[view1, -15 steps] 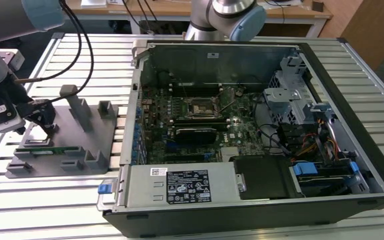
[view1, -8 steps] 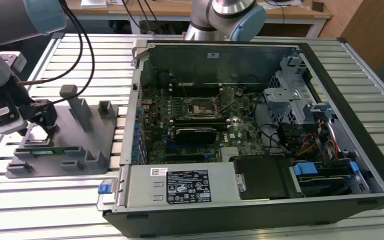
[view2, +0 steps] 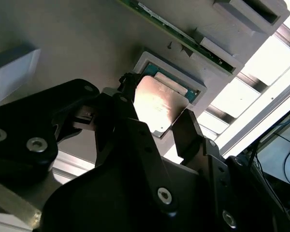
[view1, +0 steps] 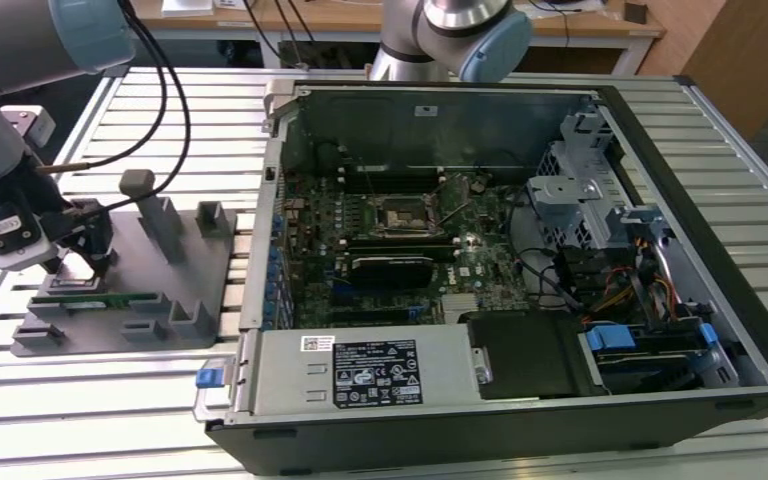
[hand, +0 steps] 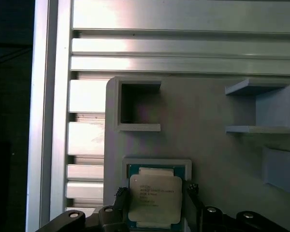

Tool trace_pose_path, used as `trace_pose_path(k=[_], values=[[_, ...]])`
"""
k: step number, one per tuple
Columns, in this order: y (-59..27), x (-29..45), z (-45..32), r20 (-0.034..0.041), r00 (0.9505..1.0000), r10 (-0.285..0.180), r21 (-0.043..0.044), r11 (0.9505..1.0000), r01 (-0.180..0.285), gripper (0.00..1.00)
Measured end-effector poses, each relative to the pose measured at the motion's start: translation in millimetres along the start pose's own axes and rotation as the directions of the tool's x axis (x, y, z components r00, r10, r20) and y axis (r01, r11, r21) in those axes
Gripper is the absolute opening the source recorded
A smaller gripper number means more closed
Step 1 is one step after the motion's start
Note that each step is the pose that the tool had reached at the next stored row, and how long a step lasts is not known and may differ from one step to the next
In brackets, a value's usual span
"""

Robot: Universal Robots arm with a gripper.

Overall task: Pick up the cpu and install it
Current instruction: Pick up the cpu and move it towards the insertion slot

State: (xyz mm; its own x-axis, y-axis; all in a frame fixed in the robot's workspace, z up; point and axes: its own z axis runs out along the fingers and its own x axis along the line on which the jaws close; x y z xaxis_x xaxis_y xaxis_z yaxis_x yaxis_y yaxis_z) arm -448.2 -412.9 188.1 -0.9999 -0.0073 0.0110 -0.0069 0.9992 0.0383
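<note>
The cpu is a small square chip with a silver top, and it sits between my gripper's two black fingers. The fingers stand open on two opposite sides of it, not yet pressing. It lies in its pale square nest in the grey fixture. In the first wrist view the cpu covers most of the nest, with my gripper about half open around it. In the exterior view my gripper is low over the grey fixture, at that view's left. The black socket on the motherboard lies inside the open computer case.
A long green memory stick lies on the fixture just beside my fingers. Grey posts stand up from the fixture between me and the case wall. The arm's base rises behind the case. Everything rests on a slatted aluminium table.
</note>
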Motion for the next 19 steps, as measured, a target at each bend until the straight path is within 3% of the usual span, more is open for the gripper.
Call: trace_pose_path(k=[15, 19], values=[[0.0, 0.2, 1.7, 0.0, 1.0, 0.0, -0.0002, 1.0, 0.0, 0.58], [0.1, 0.2, 0.3, 0.0002, 1.0, 0.0, -0.0002, 1.0, 0.0, 0.53]])
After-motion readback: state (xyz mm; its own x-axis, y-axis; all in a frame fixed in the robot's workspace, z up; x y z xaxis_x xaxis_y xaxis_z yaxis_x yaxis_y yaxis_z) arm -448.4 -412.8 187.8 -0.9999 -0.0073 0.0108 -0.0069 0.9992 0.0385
